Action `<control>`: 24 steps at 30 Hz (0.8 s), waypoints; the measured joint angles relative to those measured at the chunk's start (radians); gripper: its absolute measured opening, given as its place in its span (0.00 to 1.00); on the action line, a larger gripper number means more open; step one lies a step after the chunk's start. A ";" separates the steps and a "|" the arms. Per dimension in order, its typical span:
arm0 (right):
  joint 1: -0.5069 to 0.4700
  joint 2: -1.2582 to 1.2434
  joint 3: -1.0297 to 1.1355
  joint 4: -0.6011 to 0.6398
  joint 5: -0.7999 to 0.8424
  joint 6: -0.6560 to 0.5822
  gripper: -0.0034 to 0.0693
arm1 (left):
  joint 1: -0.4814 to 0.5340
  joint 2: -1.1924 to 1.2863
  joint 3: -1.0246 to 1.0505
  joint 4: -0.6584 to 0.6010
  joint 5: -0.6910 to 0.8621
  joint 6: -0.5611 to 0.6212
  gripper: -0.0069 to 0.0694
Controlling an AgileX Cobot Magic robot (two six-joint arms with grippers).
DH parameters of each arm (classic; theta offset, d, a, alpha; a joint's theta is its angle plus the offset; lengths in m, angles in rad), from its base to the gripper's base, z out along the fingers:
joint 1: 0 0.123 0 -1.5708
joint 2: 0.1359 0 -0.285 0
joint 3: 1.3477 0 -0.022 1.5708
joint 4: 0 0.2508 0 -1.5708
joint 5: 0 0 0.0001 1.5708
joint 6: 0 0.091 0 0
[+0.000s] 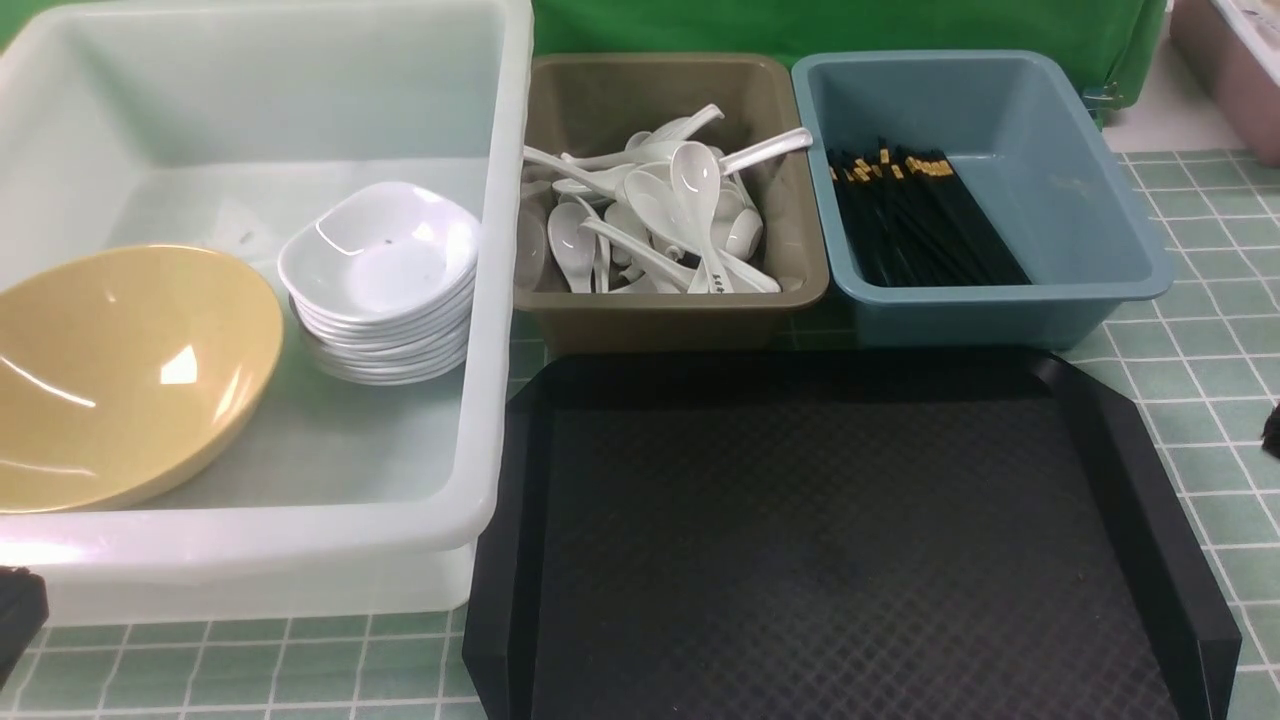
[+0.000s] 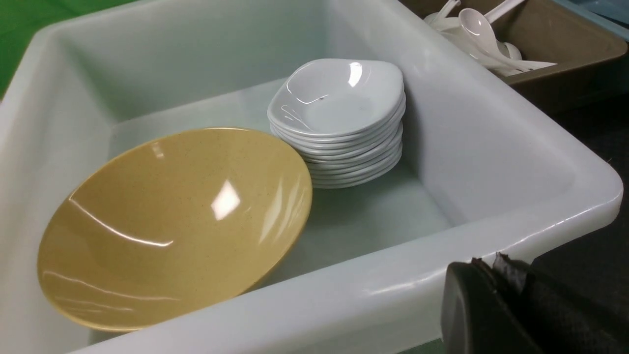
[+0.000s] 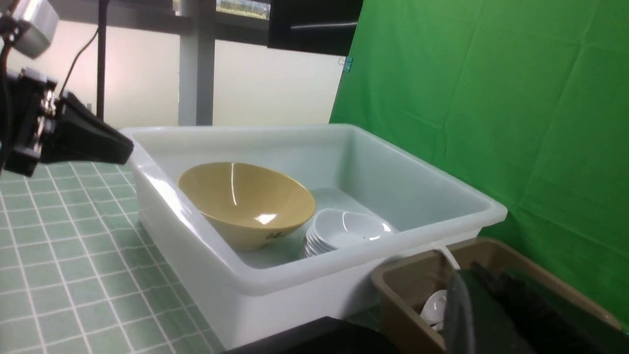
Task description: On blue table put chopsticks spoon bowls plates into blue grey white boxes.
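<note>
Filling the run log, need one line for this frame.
black tray: bare | yellow bowl, white plate stack: white box | spoons: grey box | chopsticks: blue box

black tray [image 1: 850, 560] lying flat on the green-tiled tablecloth [image 1: 1200, 420], textured floor bare. behind the tray, well back, green backdrop [image 1: 800, 25] hanging with creases; same backdrop [image 3: 491, 98] filling one side of the right wrist view. beyond the tray's far right corner, pinkish bin [image 1: 1225, 70] cut off by the frame edge. farther from the tray, pale wall with a grey pillar [image 3: 196, 64] and a dark panel [image 3: 314, 24] overhead.
</note>
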 joint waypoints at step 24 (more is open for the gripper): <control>-0.937 -0.372 0.555 -0.043 -0.142 0.267 0.10 | 0.000 0.000 0.000 0.000 0.000 0.000 0.09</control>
